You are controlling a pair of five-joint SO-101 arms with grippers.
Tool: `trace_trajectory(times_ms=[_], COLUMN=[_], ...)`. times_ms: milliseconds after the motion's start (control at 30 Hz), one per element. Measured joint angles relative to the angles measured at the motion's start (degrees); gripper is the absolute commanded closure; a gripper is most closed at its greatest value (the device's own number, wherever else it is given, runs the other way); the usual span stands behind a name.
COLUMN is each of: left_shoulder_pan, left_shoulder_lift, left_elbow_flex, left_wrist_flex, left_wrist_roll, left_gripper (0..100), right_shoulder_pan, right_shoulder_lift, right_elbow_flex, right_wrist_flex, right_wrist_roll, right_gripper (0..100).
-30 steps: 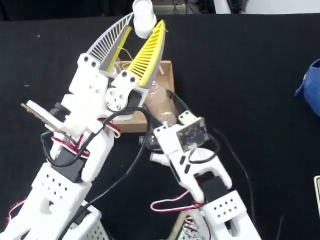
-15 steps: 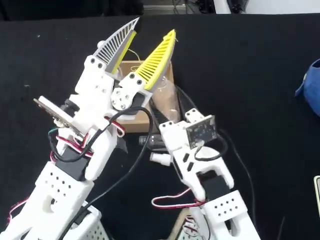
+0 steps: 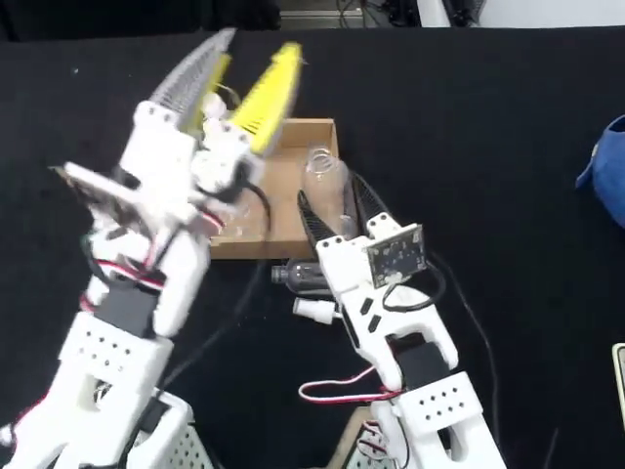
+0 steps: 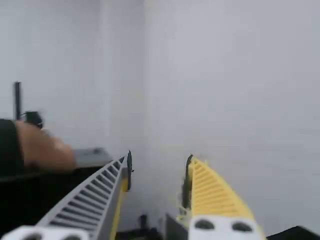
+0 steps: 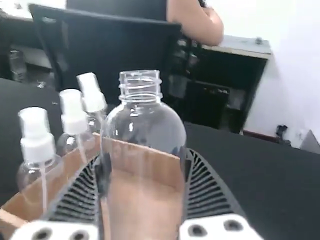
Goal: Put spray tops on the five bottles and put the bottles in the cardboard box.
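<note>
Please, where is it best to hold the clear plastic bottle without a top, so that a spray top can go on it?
Grip the clear plastic bottle by its round body, below the shoulder, coming in level with one finger on each side, as the right gripper does. The body is wide and even, and this leaves the threaded open neck free.

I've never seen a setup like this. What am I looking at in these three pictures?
Two white robot arms sit at a black table. One picture looks down from overhead; the other two come from cameras on each arm's wrist. The yellow and grey left gripper is raised, open and empty. The black right gripper is shut on a clear bottle with no top, at the edge of a brown cardboard box. In that box stand three clear bottles with white spray tops.
</note>
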State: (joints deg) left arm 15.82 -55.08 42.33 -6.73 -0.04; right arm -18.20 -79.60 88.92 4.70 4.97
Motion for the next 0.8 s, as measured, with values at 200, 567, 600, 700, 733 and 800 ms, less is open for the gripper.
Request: trace_trajectory(times_ms=[200, 567, 600, 700, 733, 800], left_shoulder_pan=[-23.65, -57.32, -59.87, -68.40, -70.95, -75.78], left_shoulder_lift=[0.00, 0.00, 0.00, -0.09, -0.09, -0.09], left_elbow_flex=[0.09, -6.68, -6.68, -4.66, -3.43, -0.53], left_wrist_flex=[19.08, 75.43, 78.24, 82.81, 83.43, 83.78], left_wrist_roll=[0.00, -7.38, -9.23, -14.15, -15.74, -19.08], left_gripper=[92, 92, 92, 92, 92, 91], right_shoulder_pan=[1.05, 1.32, 1.32, 1.32, 1.32, 1.32], right_shoulder_lift=[0.00, 0.00, 0.00, 0.00, 0.00, 0.00], right_elbow_flex=[0.00, 0.26, 0.44, 0.44, 0.44, 0.44], right_wrist_flex=[0.00, 4.92, 5.01, 5.01, 5.01, 5.01], right_wrist_roll=[0.00, 0.00, 0.00, 0.00, 0.00, 0.00], right_gripper=[98.8, 98.8, 98.8, 98.8, 98.8, 98.8])
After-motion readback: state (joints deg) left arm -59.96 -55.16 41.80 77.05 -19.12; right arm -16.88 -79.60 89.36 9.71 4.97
